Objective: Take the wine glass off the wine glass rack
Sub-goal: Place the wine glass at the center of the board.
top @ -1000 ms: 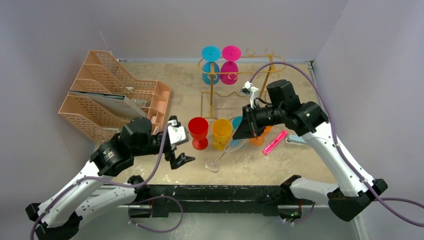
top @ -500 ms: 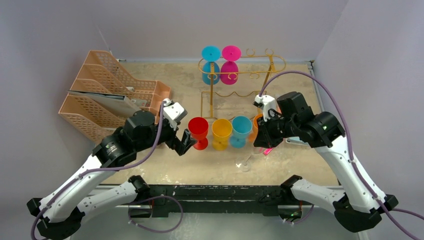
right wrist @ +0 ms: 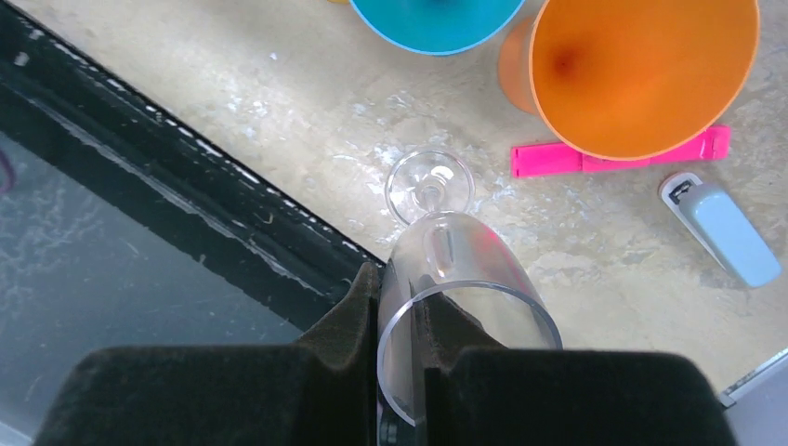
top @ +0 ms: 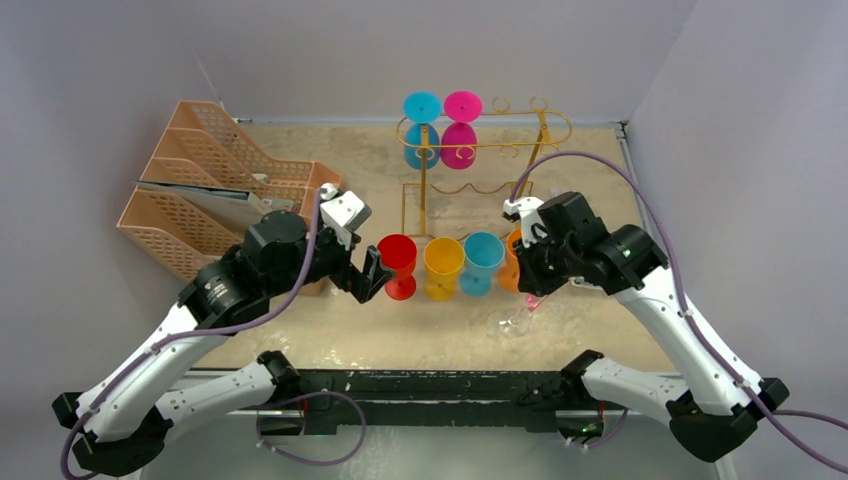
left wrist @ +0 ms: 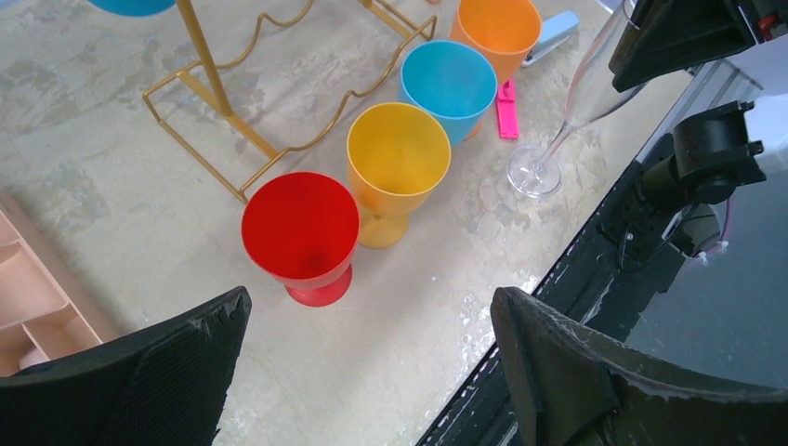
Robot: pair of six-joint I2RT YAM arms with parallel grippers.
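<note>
My right gripper (top: 531,287) (right wrist: 398,299) is shut on the rim of a clear wine glass (right wrist: 448,243), one finger inside the bowl and one outside. The glass hangs foot-down in front of the orange cup (right wrist: 641,74); its foot (left wrist: 534,173) is at or just above the table (top: 450,335). The gold wire wine glass rack (top: 483,152) stands at the back, with a blue glass (top: 421,128) and a pink glass (top: 461,128) hanging upside down on it. My left gripper (top: 371,277) (left wrist: 372,325) is open and empty, just left of the red cup (left wrist: 299,229).
Red, yellow (top: 443,266), blue (top: 481,260) and orange cups stand in a row in front of the rack. A pink marker (right wrist: 576,157) and a pale blue-grey item (right wrist: 725,229) lie right of them. Peach mesh file trays (top: 225,185) stand at the left. The table's black front edge (right wrist: 186,177) is close.
My right gripper has carried the clear glass rightward, from before the yellow cup to before the orange cup, and tilted it more upright. My left gripper has moved up beside the red cup.
</note>
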